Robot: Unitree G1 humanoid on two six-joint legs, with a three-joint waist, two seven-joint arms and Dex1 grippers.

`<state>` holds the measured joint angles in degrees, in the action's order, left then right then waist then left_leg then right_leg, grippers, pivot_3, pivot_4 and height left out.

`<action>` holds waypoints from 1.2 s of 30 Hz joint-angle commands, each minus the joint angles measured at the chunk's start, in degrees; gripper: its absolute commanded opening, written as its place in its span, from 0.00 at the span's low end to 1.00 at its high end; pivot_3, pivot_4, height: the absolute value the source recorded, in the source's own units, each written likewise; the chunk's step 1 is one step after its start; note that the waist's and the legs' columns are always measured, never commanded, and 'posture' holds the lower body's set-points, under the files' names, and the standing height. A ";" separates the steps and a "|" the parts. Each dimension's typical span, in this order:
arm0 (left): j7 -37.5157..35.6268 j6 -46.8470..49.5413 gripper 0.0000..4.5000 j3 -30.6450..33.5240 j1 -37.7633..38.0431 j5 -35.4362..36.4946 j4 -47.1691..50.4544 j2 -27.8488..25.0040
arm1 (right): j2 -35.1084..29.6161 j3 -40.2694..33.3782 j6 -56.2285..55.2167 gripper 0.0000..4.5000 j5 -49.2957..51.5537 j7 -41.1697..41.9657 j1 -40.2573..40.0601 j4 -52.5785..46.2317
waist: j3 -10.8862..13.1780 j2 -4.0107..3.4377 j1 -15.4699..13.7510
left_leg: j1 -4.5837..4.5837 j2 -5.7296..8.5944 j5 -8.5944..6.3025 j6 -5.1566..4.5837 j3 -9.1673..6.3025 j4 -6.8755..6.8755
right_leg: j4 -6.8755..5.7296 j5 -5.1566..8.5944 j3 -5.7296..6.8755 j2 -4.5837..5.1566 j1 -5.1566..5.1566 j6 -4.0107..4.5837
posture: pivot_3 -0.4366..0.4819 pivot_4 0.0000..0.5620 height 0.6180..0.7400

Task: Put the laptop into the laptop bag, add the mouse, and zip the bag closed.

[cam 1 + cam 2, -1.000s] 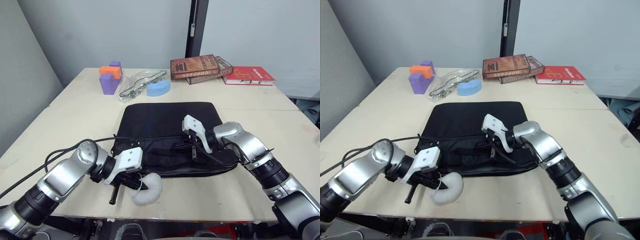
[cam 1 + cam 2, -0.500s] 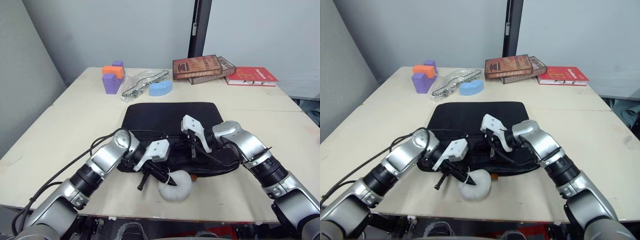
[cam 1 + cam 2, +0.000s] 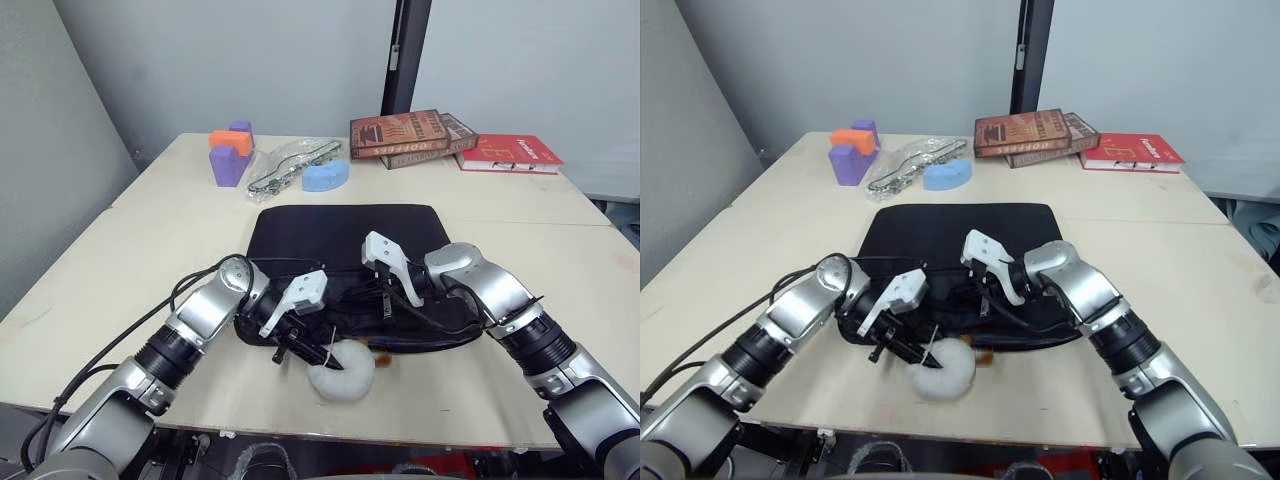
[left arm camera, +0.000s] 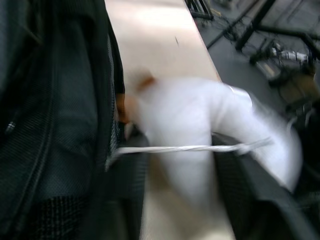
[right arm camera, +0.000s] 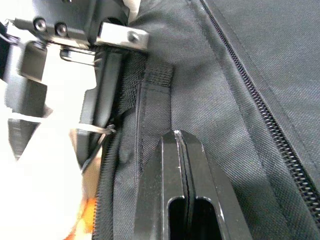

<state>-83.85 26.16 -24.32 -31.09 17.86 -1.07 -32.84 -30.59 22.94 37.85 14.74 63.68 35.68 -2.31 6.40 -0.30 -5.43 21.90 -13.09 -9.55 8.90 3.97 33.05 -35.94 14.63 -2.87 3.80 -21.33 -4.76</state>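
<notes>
The black laptop bag (image 3: 340,230) lies flat in the middle of the table, its front edge gaping. The laptop and the mouse are hidden. My left gripper (image 3: 300,345) is at the bag's front left edge. In the left wrist view its fingers (image 4: 127,200) stand apart, open. A matte white lump (image 3: 340,380) with a tan tip lies between and beyond them, and a thin white cord (image 4: 175,148) crosses in front. My right gripper (image 5: 175,137) is shut, its tips resting on the bag's fabric beside a black strap (image 5: 157,75).
Purple and orange blocks (image 3: 228,155), a clear plastic packet (image 3: 290,165) and a blue piece (image 3: 322,177) lie at the back left. Stacked books (image 3: 410,132) and a red book (image 3: 510,150) are at the back right. The lump sits near the table's front edge.
My left gripper has carried the white lump rightward from the front left to the bag's front edge, and its fingers have spread. The right arm has stayed put.
</notes>
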 commanded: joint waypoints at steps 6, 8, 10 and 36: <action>3.04 6.02 0.95 9.66 4.40 6.47 10.63 -6.68 | -0.72 -0.22 0.66 0.00 -0.81 -0.40 -1.12 1.13 | 0.02 -0.04 0.19 | 0.00 -0.02 0.00 0.04 0.00 -0.10 | 0.10 0.02 0.04 -0.01 -0.02 0.02 | 0.48 0.27 1.00; 3.61 4.12 0.95 10.60 4.90 5.35 10.28 -8.52 | -0.94 -0.63 0.51 0.00 -0.80 -0.61 -1.32 1.07 | 0.05 -0.06 0.21 | 0.00 -0.03 0.00 0.05 0.00 -0.10 | 0.11 0.02 0.04 -0.01 -0.02 0.02 | 0.48 0.27 1.00; 4.27 3.45 0.95 11.97 5.11 5.70 10.75 -9.85 | -1.53 -1.18 0.59 0.00 -0.65 -0.72 -1.81 0.36 | 0.05 -0.06 0.05 | 0.01 -0.03 0.00 0.05 0.00 -0.10 | 0.14 0.01 0.05 -0.01 -0.03 0.02 | 0.48 0.27 1.00; 2.47 -5.33 0.95 30.49 6.20 15.72 9.84 -15.57 | -22.15 -44.98 13.68 0.00 24.85 -2.97 -19.19 -28.79 | 0.38 -0.12 -0.65 | 0.16 -0.04 0.06 0.00 0.11 -0.73 | 0.78 -0.30 0.09 -0.04 -0.18 -0.55 | 0.48 0.27 1.00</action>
<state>-81.00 22.20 5.96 -24.11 33.36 8.45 -48.67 -51.19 -16.80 50.76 36.99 60.52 16.79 -28.12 6.77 -0.43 -6.08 22.05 -13.13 -9.47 8.86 4.09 32.33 -35.17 14.33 -2.78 3.76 -21.51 -5.31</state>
